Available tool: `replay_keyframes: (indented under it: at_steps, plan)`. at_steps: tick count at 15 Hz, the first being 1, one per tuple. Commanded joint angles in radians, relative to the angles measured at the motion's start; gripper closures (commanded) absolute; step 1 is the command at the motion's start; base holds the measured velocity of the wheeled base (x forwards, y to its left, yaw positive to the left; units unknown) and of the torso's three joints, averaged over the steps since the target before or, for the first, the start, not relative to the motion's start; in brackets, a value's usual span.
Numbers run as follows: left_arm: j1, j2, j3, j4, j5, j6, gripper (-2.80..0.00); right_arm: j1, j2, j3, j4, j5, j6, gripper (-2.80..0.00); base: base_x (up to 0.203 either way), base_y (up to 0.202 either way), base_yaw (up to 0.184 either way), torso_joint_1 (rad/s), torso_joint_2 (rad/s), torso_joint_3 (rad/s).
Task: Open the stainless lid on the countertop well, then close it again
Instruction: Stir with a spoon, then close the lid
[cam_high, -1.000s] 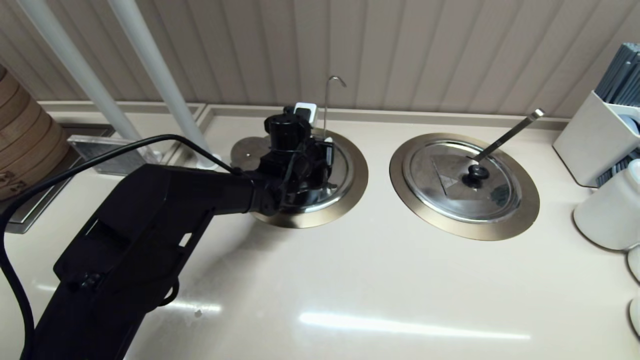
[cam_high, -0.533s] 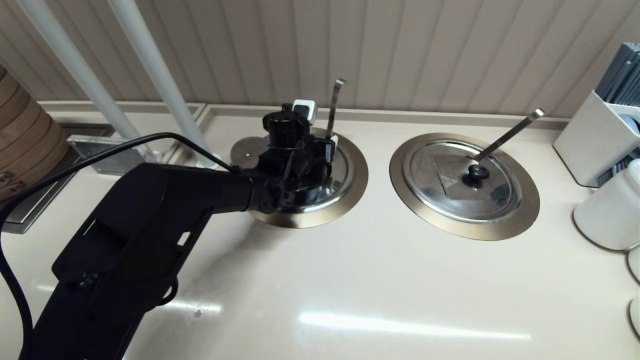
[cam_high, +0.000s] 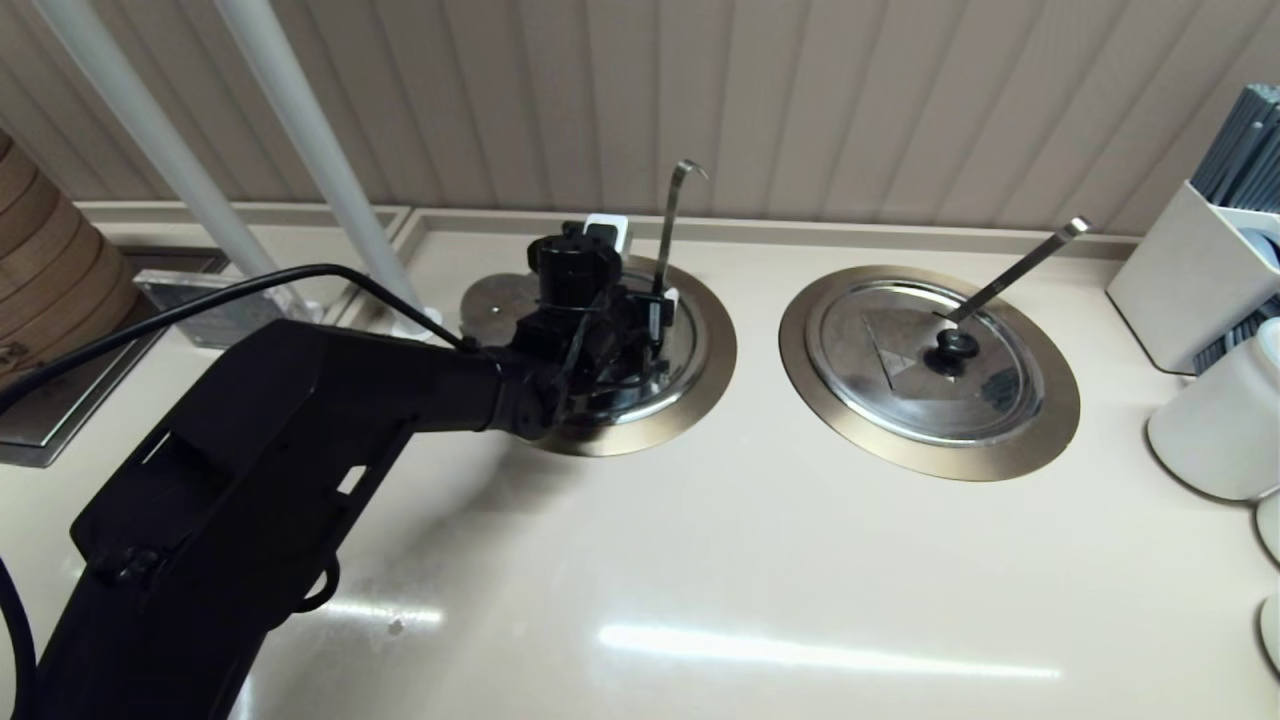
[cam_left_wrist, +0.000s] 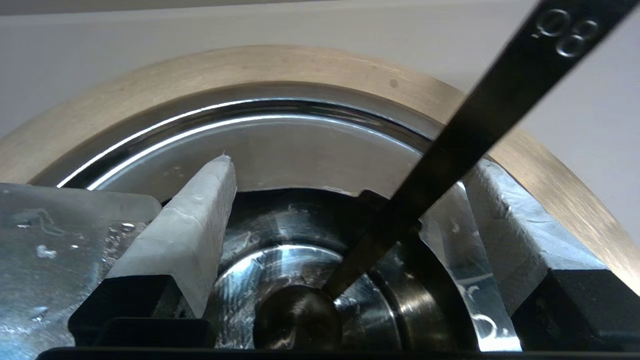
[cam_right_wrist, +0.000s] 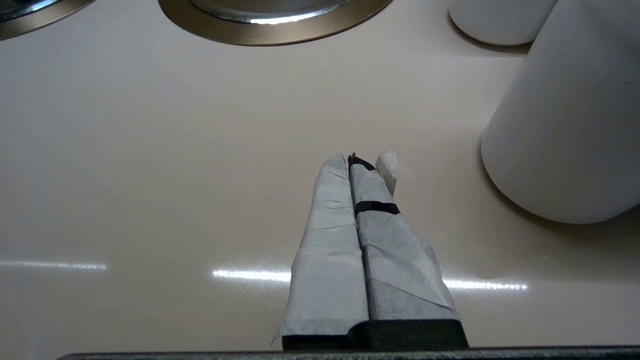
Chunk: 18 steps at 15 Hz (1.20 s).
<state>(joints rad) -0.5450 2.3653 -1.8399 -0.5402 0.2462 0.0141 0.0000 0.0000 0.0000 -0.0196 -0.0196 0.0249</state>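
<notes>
The countertop well (cam_high: 712, 360) shows its brass-toned flange (cam_left_wrist: 300, 65), and the stainless lid (cam_high: 685, 340) lies in it. The lid's shiny face (cam_left_wrist: 310, 150) mirrors my gripper. The black centre knob (cam_left_wrist: 295, 320) sits low between my fingers. The hook-tipped ladle handle (cam_high: 672, 225) rises from beside the knob and crosses the left wrist view as a dark bar (cam_left_wrist: 475, 125). My left gripper (cam_high: 640, 265) hovers just over the lid, open, its taped fingers (cam_left_wrist: 200, 225) standing wide on either side of the knob without touching it. My right gripper (cam_right_wrist: 357, 160) is shut and empty over bare counter, out of the head view.
The twin ring (cam_high: 1040, 440) with its lid (cam_high: 900, 380) and straight handle (cam_high: 1020, 265) lies to the right. White containers (cam_high: 1215, 420) stand at the right edge, one close to my right gripper (cam_right_wrist: 565, 125). White poles (cam_high: 310, 150), a bamboo steamer (cam_high: 50, 280) and a small steel disc (cam_high: 490, 300) stand on the left.
The ladle handle has swung to the right and leans more, its hook turned. My left arm has sunk slightly and shifted leftward; its fingers stay apart over the lid.
</notes>
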Motion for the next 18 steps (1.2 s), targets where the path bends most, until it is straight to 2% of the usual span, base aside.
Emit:
replay_keyframes:
  at_steps: [1, 4, 10, 13, 15, 16, 17, 18]
  plan:
    - [-0.004, -0.027, 0.026, -0.017, 0.002, -0.007, -2.8, 0.0, 0.0, 0.005, 0.0, 0.0, 0.001, 0.0, 0.0, 0.0, 0.0, 0.0, 0.0, 0.0]
    - [-0.003, -0.053, 0.046, -0.023, 0.009, -0.02, -2.8, 0.0, 0.0, 0.005, 0.0, 0.0, 0.0, 0.0, 0.0, 0.0, 0.0, 0.0, 0.0, 0.0]
    - [0.008, -0.206, 0.247, -0.023, 0.012, -0.045, -2.8, 0.0, 0.0, 0.005, 0.0, 0.0, 0.0, 0.0, 0.0, 0.0, 0.0, 0.0, 0.0, 0.0]
    - [0.012, -0.347, 0.395, -0.024, 0.013, -0.056, -2.8, 0.0, 0.0, 0.005, 0.0, 0.0, 0.0, 0.0, 0.0, 0.0, 0.0, 0.0, 0.0, 0.0]
    - [0.015, -0.431, 0.507, -0.024, 0.013, -0.117, -2.8, 0.0, 0.0, 0.005, 0.0, 0.0, 0.0, 0.0, 0.0, 0.0, 0.0, 0.0, 0.0, 0.0]
    - [0.023, -0.46, 0.525, -0.025, 0.014, -0.149, -2.8, 0.0, 0.0, 0.005, 0.0, 0.0, 0.0, 0.0, 0.0, 0.0, 0.0, 0.0, 0.0, 0.0]
    - [0.026, -0.465, 0.52, -0.025, 0.034, -0.196, -2.8, 0.0, 0.0, 0.005, 0.0, 0.0, 0.001, 0.0, 0.0, 0.0, 0.0, 0.0, 0.0, 0.0]
    - [0.026, -0.458, 0.499, -0.024, 0.09, -0.238, -2.8, 0.0, 0.0, 0.005, 0.0, 0.0, 0.0, 0.0, 0.0, 0.0, 0.0, 0.0, 0.0, 0.0]
